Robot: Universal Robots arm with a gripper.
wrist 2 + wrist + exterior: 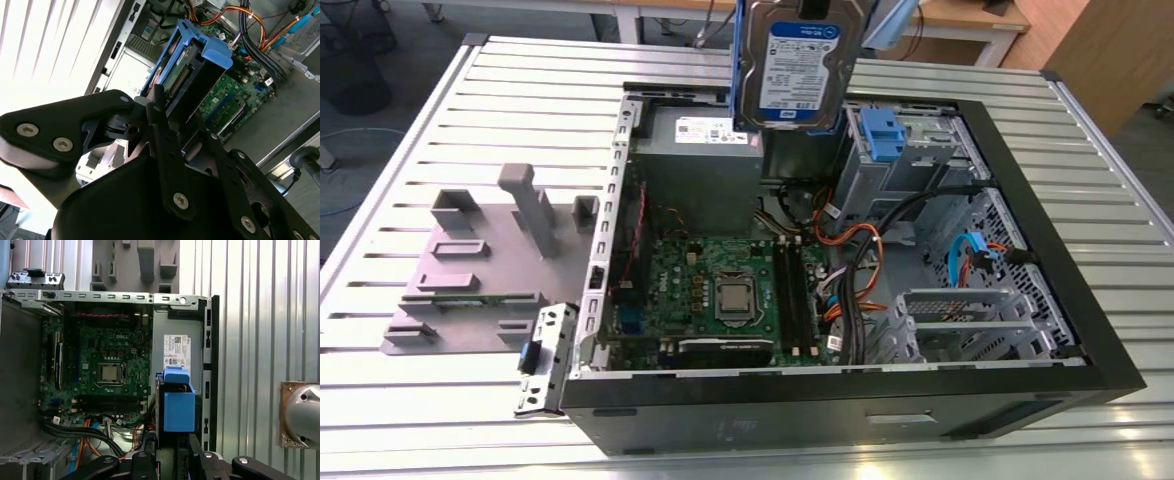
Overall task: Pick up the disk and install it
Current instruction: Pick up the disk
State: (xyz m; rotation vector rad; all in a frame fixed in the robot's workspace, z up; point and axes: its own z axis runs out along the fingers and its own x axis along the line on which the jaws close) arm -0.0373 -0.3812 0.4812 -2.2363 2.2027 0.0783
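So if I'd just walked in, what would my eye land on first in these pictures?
The disk, silver with a blue-and-white label and a blue carrier, hangs in the air in the gripper, above the open computer case. Inside the case lies the green motherboard beside orange and black cables. On the slatted table, to the exterior view's left, stands a grey fixture.

Some print can be made out: "DELL" on the motherboard. The disk (795, 70) bears a blue-and-white label reading "WD", and the power supply (700, 165) a white sticker (704, 131), both with smaller lettering too fine to read.
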